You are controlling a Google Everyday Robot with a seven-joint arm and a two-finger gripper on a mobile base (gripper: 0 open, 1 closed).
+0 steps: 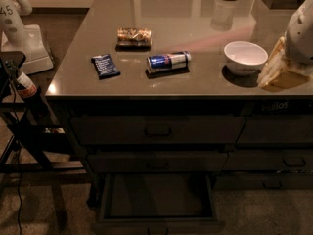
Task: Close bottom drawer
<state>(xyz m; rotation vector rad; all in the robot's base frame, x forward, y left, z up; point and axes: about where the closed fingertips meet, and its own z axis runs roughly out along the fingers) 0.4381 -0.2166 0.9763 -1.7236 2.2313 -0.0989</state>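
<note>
The bottom drawer (pixel 157 196) stands pulled out at the foot of the middle three-drawer stack, its plain dark interior showing. Its low front panel (pixel 157 226) lies at the bottom edge of the camera view. The two taller drawers above it (pixel 157 129) are shut. A white and tan part of my arm (pixel 288 58) hangs over the counter's right end, well above and to the right of the open drawer. My gripper is in view just right of the white bowl.
On the grey countertop (pixel 195 18) lie a blue can (pixel 168 61), a dark blue packet (pixel 105 65), a brown snack bag (pixel 134 35) and a white bowl (pixel 245 57). A narrower drawer stack (pixel 279 131) stands to the right. A black stand (pixel 24 126) stands at left.
</note>
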